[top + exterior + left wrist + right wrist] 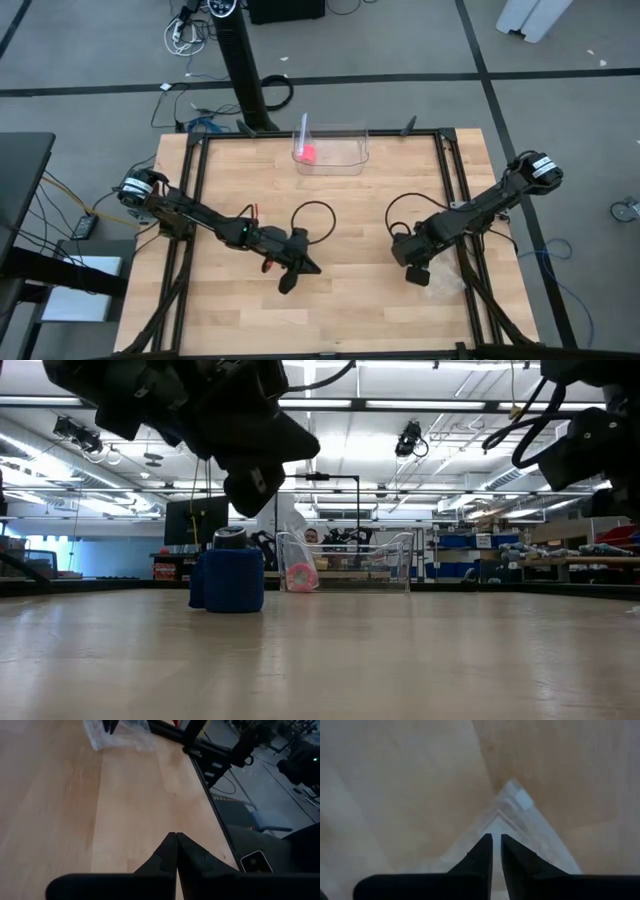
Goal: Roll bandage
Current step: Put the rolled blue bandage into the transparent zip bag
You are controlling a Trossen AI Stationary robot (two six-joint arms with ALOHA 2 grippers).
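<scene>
Low view: the bandage [232, 580], rolled into a small blue cylinder, stood upright on the wooden table [400, 660], directly beneath the left gripper [252, 488], whose fingers were pressed together and empty. The right gripper [495, 839], its tips nearly touching with a thin gap, hovered over a clear plastic bag [520, 810] near the table's right side; whether it pinched the film could not be told. A clear bin [330, 150] held a pink object [308, 153]. A careless left-arm descent risked toppling or unwinding the roll
</scene>
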